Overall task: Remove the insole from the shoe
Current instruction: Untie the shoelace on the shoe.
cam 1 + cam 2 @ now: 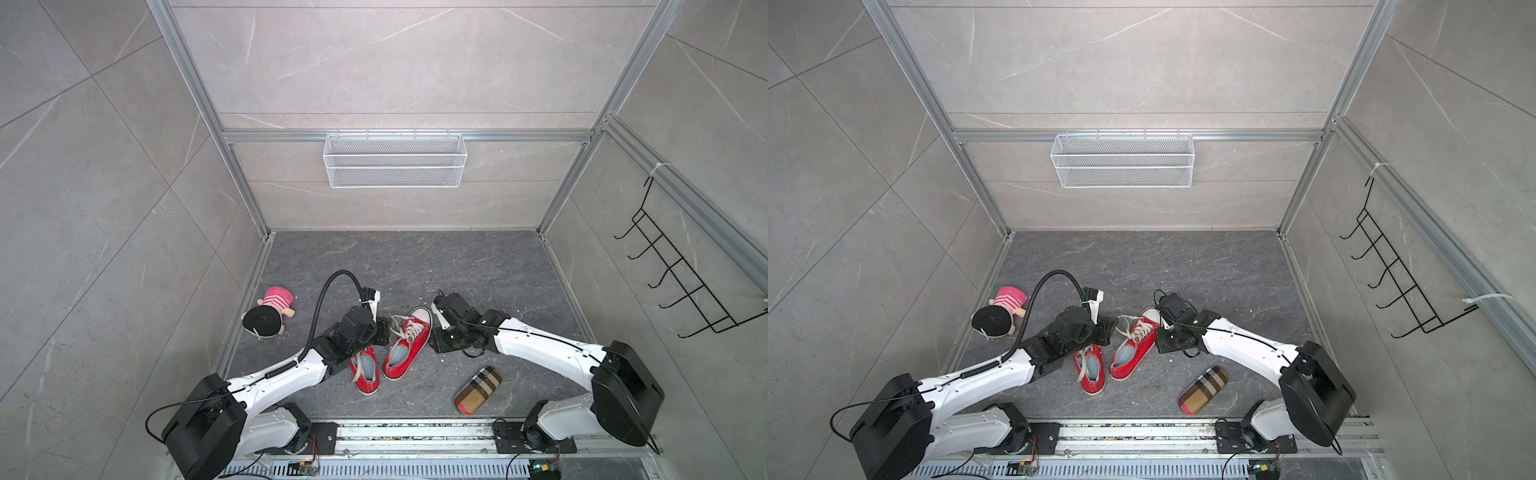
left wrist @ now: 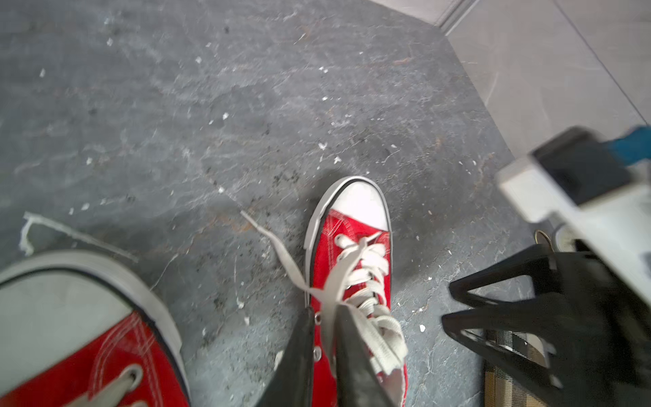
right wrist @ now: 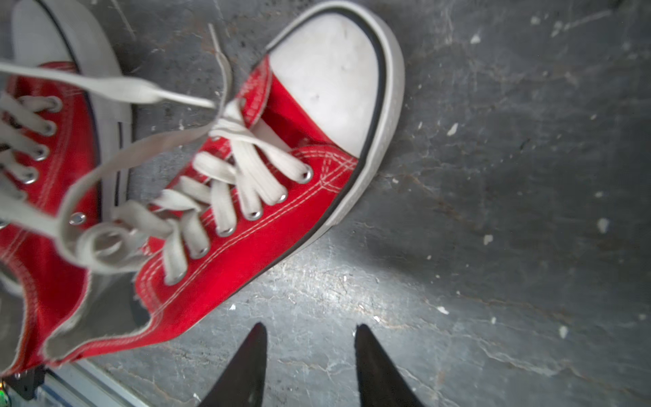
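Left pincer [image 2: 326, 310] is over the lace zone of the right-hand red canvas sneaker with white toe cap [image 2: 352, 264]. Its black fingers [image 2: 299, 356] are only narrowly apart and the red eyelet strip shows in the gap; can't tell if it pinches that or just hangs above it. Right pincer [image 3: 310, 327] is spread wide with nothing in it, over bare table just beside that sneaker's right flank, not touching. Task thing is the pale grey-blue insole [image 1: 400, 354], not yet out, lying flat inside that sneaker and seen through the mouth in both top views [image 1: 1125, 355]. Sneaker's long axis runs heel toward the near edge, toe toward the far edge, angled a bit toward the right edge. So from the left pincer the insole's heel end lies back toward the near edge. Left arm is nearer, on top; right arm is at the side. My guess: one arm steadies, the other dips in at the heel. The loose off-white laces [image 3: 141, 91] could snag. Second red canvas sneaker [image 1: 365, 386] lies just to the left, toe splayed away from it, partly under the left arm, so room is tight there. The far half of the dark grey stone-look table [image 1: 415, 266] is bare. Pink-striped plush doll with black hat [image 1: 270, 313] is near the left edge, and the beige plaid oblong case [image 1: 478, 390] is toward the near-right corner.
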`<state>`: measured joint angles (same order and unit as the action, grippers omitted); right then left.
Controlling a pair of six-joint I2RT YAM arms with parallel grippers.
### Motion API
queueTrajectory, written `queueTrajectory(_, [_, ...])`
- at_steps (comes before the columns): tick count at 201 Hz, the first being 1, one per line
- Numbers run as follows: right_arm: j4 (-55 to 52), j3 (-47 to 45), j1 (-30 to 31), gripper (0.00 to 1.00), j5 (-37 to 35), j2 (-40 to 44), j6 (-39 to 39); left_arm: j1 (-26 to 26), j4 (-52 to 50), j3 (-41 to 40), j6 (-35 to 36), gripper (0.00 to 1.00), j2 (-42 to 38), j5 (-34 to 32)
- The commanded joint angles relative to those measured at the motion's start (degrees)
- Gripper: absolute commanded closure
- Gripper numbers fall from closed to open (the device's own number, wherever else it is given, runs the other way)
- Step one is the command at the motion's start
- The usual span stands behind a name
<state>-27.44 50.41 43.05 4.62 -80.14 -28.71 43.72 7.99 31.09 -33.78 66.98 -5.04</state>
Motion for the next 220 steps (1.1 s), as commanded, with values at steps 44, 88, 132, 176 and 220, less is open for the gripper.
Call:
queueTrajectory(44, [2.97,1.10,11.00,0.36,-1.94,-2.09,-7.63,-0.38,-16.36,1.24,-0.49,0.52,-13.32,-10.10])
queueTrajectory(88, [4.58,4.96,13.03,0.37,-6.46,-10.02,-8.47,-0.31,-19.89,2.59,1.90,0.39,-11.23,1.80])
queueTrajectory(132, [3.63,5.32,12.67,0.43,-11.17,-10.90,-8.27,-0.39,-19.53,2.23,-0.28,0.29,-9.59,0.10])
queueTrajectory(176, [3.49,6.16,12.25,0.31,-7.63,-6.35,-7.52,-0.44,-20.81,7.91,1.78,0.23,-6.24,-0.74])
queueTrajectory(220, [5.70,7.33,12.48,0.28,-6.68,-13.69,-8.57,-0.68,-19.29,8.19,2.09,0.22,-5.72,-3.18])
